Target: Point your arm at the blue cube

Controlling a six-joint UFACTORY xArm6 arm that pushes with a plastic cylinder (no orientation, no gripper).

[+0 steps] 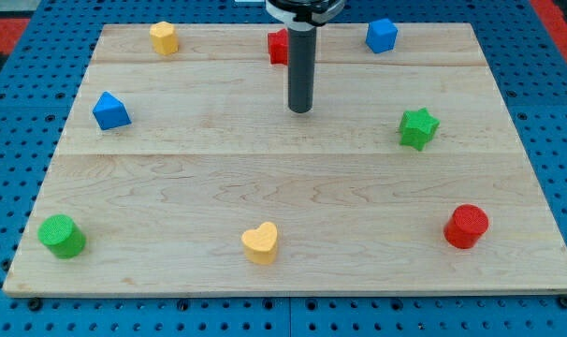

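Tip [301, 109] of bare rod, no claw, nothing held, left of far blue cube [381, 36]; likely light, rigid, best nudged flat-faced.

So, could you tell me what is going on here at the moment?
I am an arm with a rod, meant to point at the blue cube. My tip rests on the wooden board, toward the view's top centre, touching no block. The blue cube sits up and to the view's right; a red block is partly hidden behind the rod.
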